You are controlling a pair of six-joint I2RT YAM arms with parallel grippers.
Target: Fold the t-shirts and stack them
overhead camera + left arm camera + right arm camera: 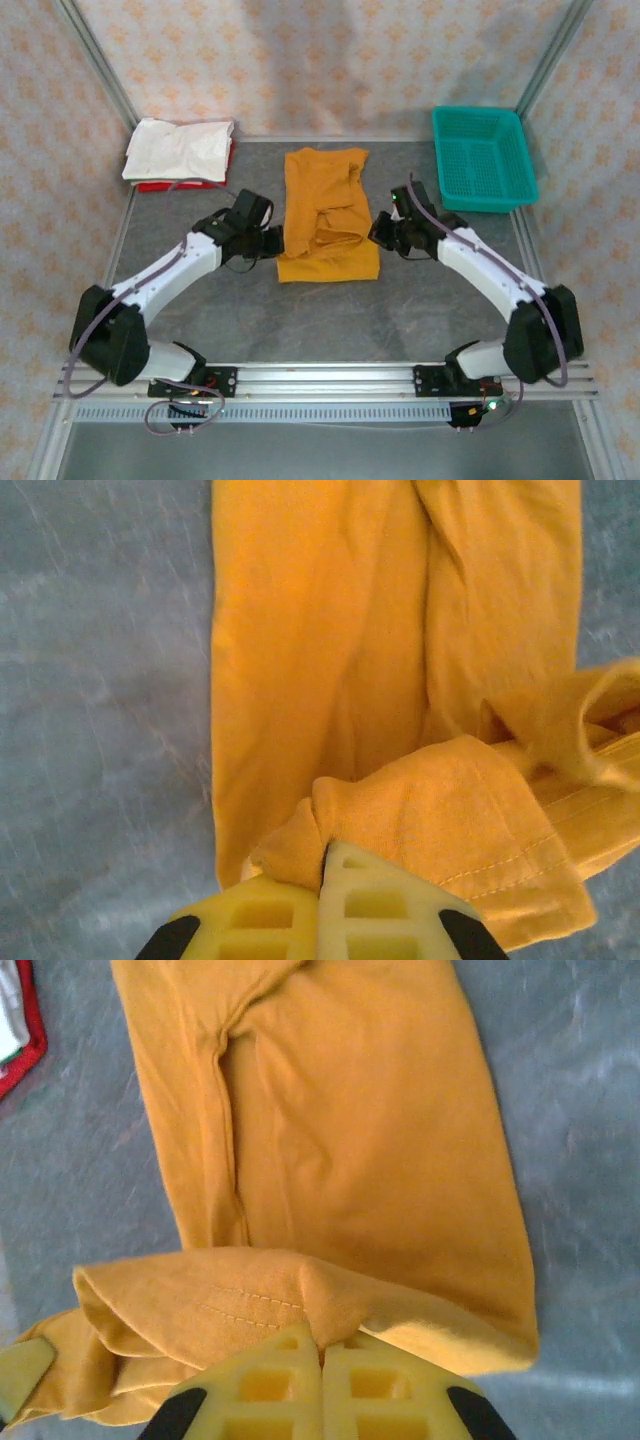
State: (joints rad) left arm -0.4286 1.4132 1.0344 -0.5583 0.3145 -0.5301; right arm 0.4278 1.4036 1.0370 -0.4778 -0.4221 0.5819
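Observation:
A mustard-orange t-shirt (325, 215) lies lengthwise in the middle of the grey table, its near part doubled over into a loose fold. My left gripper (277, 240) is shut on the shirt's left edge; in the left wrist view the cloth (400, 800) bunches between the yellow fingers (330, 865). My right gripper (378, 232) is shut on the right edge, with a hemmed fold (250, 1300) pinched at the fingertips (322, 1345). A white t-shirt (180, 148) lies folded on a red t-shirt (165, 186) at the back left.
A teal mesh basket (483, 157) stands at the back right corner. Metal frame posts and patterned walls close in the table. Bare grey tabletop (330, 320) lies between the shirt and the arm bases.

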